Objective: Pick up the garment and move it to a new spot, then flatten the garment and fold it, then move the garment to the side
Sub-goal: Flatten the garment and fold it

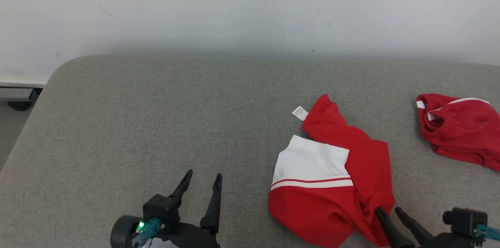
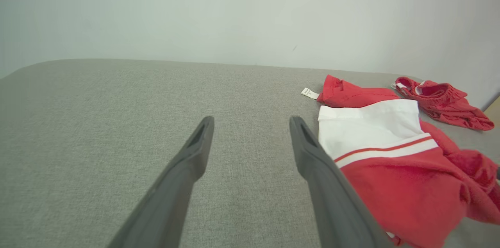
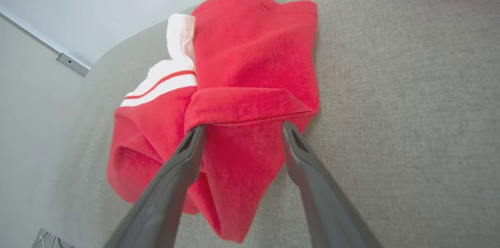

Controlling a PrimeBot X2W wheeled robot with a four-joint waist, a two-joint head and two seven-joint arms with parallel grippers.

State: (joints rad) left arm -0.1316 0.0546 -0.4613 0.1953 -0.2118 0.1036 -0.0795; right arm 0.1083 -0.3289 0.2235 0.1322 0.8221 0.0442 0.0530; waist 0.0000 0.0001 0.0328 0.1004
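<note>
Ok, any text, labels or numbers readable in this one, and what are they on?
White tag lying at the far edge of the red and white garment: a few lines of dark print, too small to read.
No other word, brand, number or sign can be read.

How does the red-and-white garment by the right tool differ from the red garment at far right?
The red-and-white garment has a broad white panel; the far red garment shows only thin white trim. The red-and-white garment lies at the tips of the right tool; the far red garment lies apart, cut off by the head view's right edge. Both are crumpled, unfolded, on the grey surface.
</note>
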